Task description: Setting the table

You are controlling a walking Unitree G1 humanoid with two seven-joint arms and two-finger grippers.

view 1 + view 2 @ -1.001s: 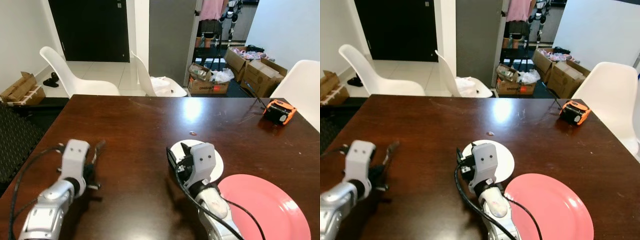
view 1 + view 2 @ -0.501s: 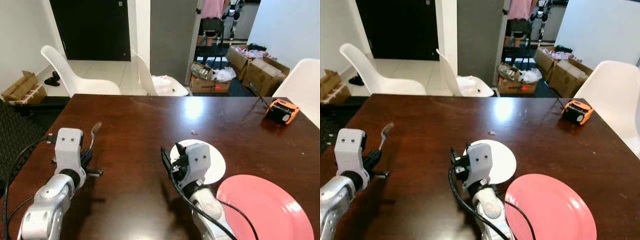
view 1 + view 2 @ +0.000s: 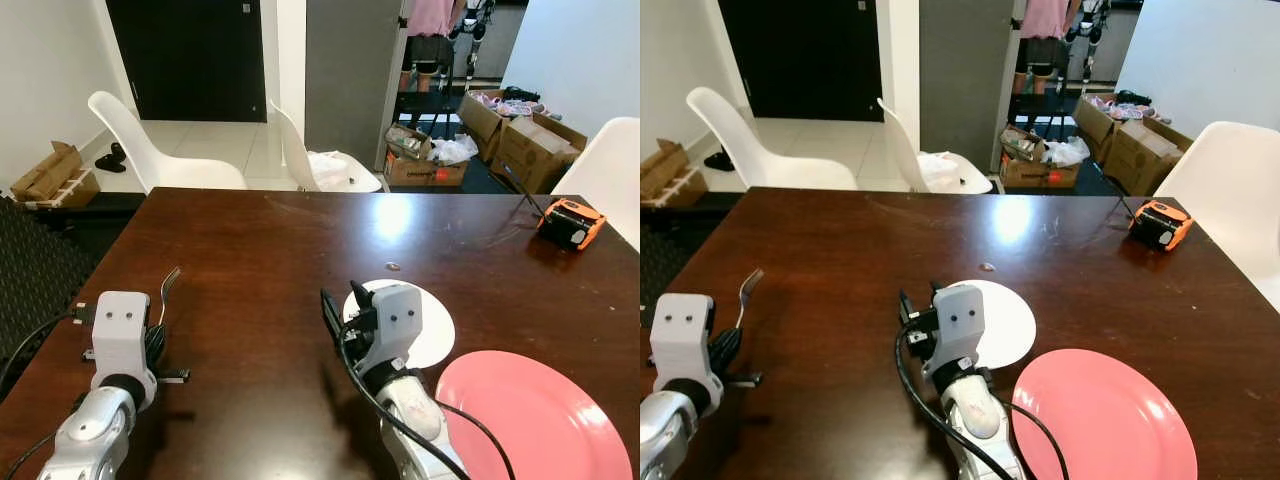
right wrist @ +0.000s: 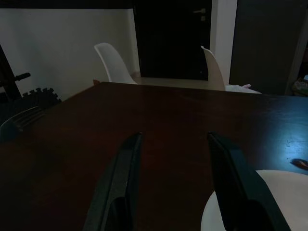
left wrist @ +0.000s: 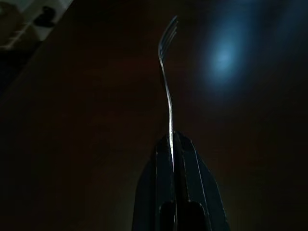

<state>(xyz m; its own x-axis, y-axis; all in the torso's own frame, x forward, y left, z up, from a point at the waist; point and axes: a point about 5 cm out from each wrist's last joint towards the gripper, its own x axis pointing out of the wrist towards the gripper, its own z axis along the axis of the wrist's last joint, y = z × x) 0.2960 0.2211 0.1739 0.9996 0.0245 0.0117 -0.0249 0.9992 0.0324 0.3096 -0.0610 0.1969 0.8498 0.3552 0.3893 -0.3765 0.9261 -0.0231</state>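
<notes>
Silver fork (image 5: 168,96) sits pinched in your left gripper (image 5: 172,144) near the table's (image 3: 270,240) left edge (right gripper (image 4: 175,159) gapes empty).

One dark wooden table (image 3: 270,250) fills the middle of the frame. Two plates lie at lower right: one white plate (image 3: 430,330) and one pink plate (image 3: 530,420). One fork (image 3: 165,290) is at lower left. Three white chairs (image 3: 150,150) stand along the upper edge. One orange tape measure (image 3: 566,222) sits at right.
</notes>
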